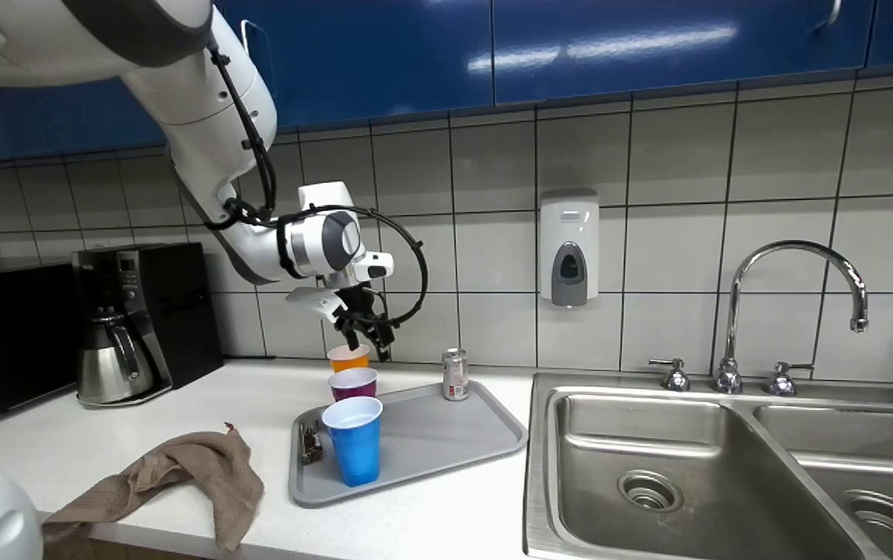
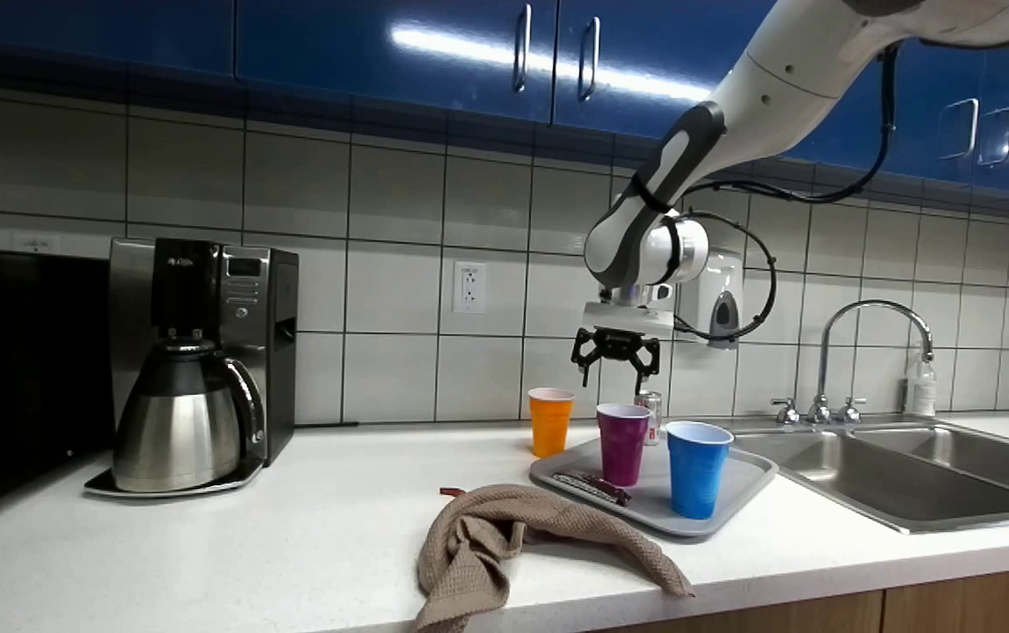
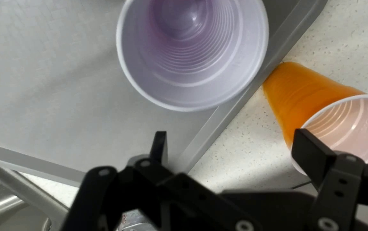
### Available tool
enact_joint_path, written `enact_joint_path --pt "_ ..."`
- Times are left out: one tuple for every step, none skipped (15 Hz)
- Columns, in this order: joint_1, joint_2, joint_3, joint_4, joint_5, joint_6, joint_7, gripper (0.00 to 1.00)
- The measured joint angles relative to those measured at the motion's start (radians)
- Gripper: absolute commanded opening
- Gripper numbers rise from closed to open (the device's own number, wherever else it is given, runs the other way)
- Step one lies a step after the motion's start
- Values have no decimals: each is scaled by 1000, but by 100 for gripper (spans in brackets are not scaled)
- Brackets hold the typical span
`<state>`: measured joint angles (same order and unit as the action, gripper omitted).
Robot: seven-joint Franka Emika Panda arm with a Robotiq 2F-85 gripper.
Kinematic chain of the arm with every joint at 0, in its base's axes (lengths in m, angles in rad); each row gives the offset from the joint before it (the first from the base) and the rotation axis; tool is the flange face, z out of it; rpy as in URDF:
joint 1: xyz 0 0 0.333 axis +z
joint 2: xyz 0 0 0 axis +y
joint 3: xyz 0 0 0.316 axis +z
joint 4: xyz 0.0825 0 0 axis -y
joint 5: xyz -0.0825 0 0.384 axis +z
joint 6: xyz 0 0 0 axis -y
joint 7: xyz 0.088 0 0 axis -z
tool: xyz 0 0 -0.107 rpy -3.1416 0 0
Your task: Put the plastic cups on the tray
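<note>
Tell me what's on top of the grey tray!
The grey tray holds the blue cup, the purple cup, a can and what looks like a dark packet. Anything under them is covered.

Both exterior views are facing the tiled wall (image 1: 501, 249) across the counter (image 2: 355, 527) from mid-range, looking slightly down. In an exterior view the sink (image 1: 649, 424) is lying near; in an exterior view the coffee maker (image 2: 245, 330) is standing near, the sink lying farther off. Both are sharing the grey tray (image 1: 446, 432), orange cup (image 2: 549, 424), purple cup (image 2: 621, 447), blue cup (image 2: 696, 473) and can (image 1: 455, 375). Wrist view is looking steeply down, close above the tray's edge, claw (image 3: 230, 138) showing along the bottom. It is sharing tray, purple cup and orange cup with both, and probably the can, mostly hidden behind the claw.
</note>
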<state>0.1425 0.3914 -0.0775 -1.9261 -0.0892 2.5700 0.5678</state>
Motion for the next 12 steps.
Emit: enact_joint_path --pt "0 20 -1 21 0 0 0 100" --pt "0 39 -1 44 0 0 0 100" --pt "0 58 -1 67 2 0 -1 100" --pt "0 77 -1 89 4 0 -1 100" --pt "0 96 -1 110 7 0 -1 100" --pt "0 114 -1 131 13 0 -1 100" --pt "0 132 -1 153 18 0 -1 100" --pt "0 149 -1 175 24 -1 -2 100" --pt "0 165 -1 197 28 -1 -2 100" --pt "0 182 0 217 31 -1 -2 100" --pt "1 197 0 237 34 -2 -2 100" --pt "2 212 1 256 39 -3 -3 100"
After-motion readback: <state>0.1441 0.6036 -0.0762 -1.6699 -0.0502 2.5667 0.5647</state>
